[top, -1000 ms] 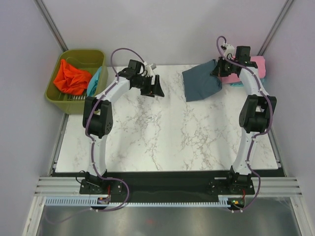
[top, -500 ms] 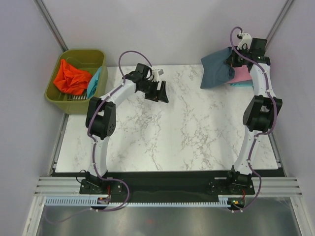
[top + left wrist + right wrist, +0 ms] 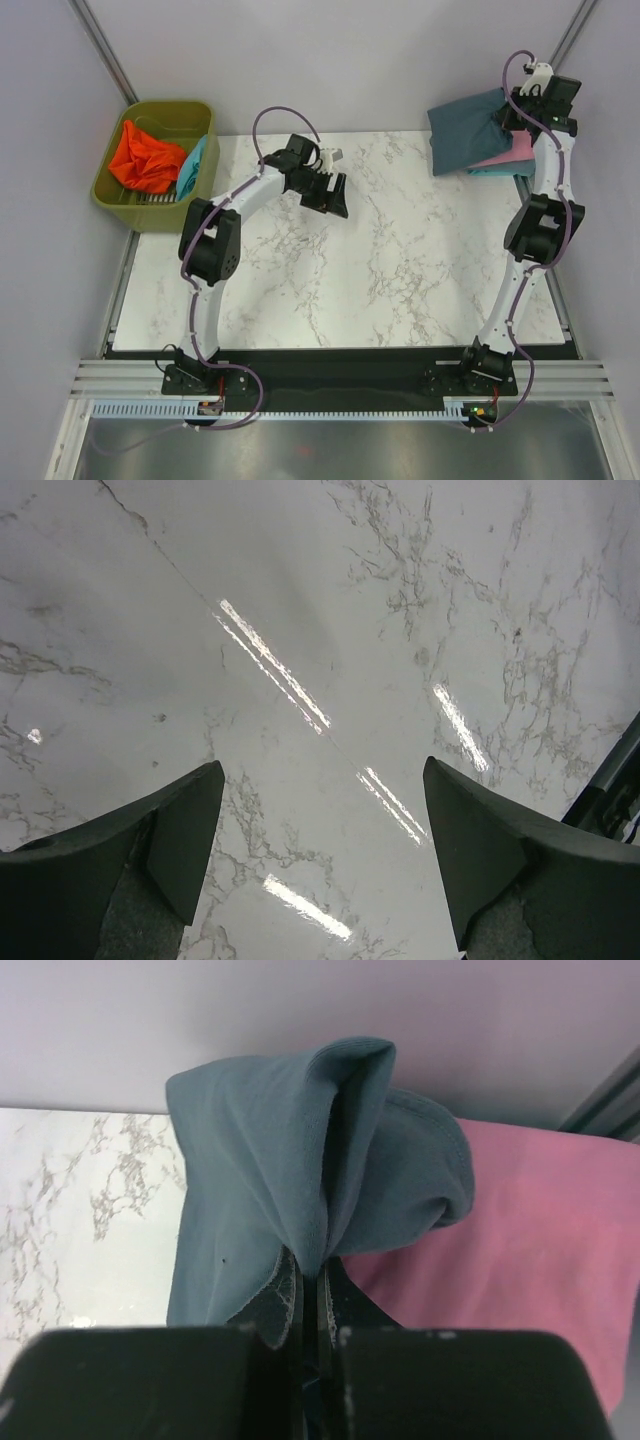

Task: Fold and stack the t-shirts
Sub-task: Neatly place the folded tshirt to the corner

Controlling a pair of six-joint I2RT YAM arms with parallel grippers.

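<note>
My right gripper is shut on a folded slate blue-grey t-shirt and holds it raised at the far right, over a pink t-shirt that lies on a teal one. In the right wrist view the blue-grey shirt hangs pinched between my closed fingers, with the pink shirt beneath. My left gripper is open and empty above the bare marble; its fingers frame only table. An orange-red t-shirt and another teal one lie in the bin.
An olive-green plastic bin stands on the table's far left corner. The marble table spreads between the arms. Walls and metal frame posts close in behind the right stack.
My right gripper has carried the blue-grey shirt rightward and farther back, from the table to above the pink shirt. My left gripper has shifted slightly right, still open.
</note>
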